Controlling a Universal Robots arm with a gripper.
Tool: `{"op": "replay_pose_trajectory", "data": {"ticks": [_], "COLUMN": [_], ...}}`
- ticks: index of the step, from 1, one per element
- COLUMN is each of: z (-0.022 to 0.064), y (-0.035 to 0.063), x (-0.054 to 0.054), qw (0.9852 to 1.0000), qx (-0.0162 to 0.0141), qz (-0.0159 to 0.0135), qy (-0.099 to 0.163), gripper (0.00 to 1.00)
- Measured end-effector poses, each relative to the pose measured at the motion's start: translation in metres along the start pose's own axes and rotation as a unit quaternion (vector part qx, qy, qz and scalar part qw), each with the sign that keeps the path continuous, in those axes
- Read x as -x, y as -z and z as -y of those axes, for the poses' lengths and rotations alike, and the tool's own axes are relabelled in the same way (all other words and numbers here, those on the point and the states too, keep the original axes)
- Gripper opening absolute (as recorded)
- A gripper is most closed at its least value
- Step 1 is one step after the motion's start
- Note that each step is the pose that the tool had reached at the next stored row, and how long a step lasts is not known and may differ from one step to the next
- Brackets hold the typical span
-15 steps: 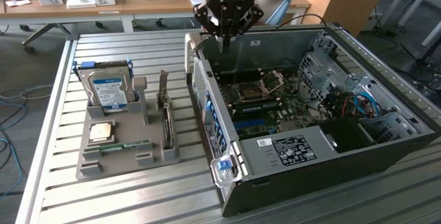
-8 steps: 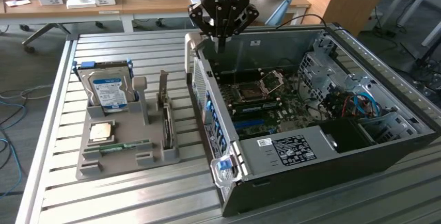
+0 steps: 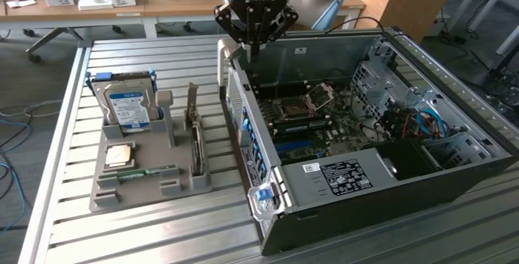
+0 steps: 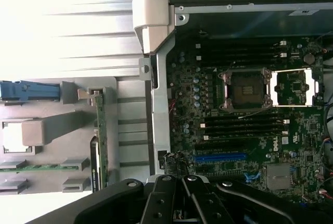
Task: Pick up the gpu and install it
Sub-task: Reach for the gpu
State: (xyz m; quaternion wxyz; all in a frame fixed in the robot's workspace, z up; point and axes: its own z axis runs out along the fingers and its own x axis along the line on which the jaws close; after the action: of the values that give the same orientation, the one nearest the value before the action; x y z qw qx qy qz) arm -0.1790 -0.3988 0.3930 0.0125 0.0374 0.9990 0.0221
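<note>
Ext. view: the gripper is hanging over the rear edge of the open PC case, at the corner nearest the parts tray. Its fingers are pinched together w/ nothing between them, so it's carrying nothing. The gpu is standing on edge in the slot on the tray's side nearest the case, w/ its silver bracket end pointing up. It's well apart from the gripper and nothing is touching it. The gray tray is sitting on the slatted metal table, on the ext. view's left of the case. The hard drive w/ blue label is standing upright at the tray's far end. A narrow green memory stick is standing on its long edge near the front. Inside the case the motherboard is lying exposed.

Wrist view: the gripper is showing as dark linkages closing to a point, empty, over the case wall beside the motherboard. The gpu is appearing edge-on as a thin green-brown strip, upright in the tray, just beside the case's outer wall but not touching it. A blue slot is sitting open on the board, w/ the CPU socket beyond it. The memory stick is standing on edge in its tray holders.
</note>
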Motion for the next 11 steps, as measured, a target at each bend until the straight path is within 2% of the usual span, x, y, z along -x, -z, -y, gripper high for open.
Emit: {"op": "replay_pose_trajectory", "data": {"ticks": [6, 11], "z": [0.0009, 0.0019], "y": [0.0001, 0.0002], "x": [-0.011, -0.025], "qw": [1.0, 1.0], "qx": [0.0, 0.0], "qz": [0.0, 0.0], "qy": [0.0, 0.0], "gripper": [0.11, 0.11]}}
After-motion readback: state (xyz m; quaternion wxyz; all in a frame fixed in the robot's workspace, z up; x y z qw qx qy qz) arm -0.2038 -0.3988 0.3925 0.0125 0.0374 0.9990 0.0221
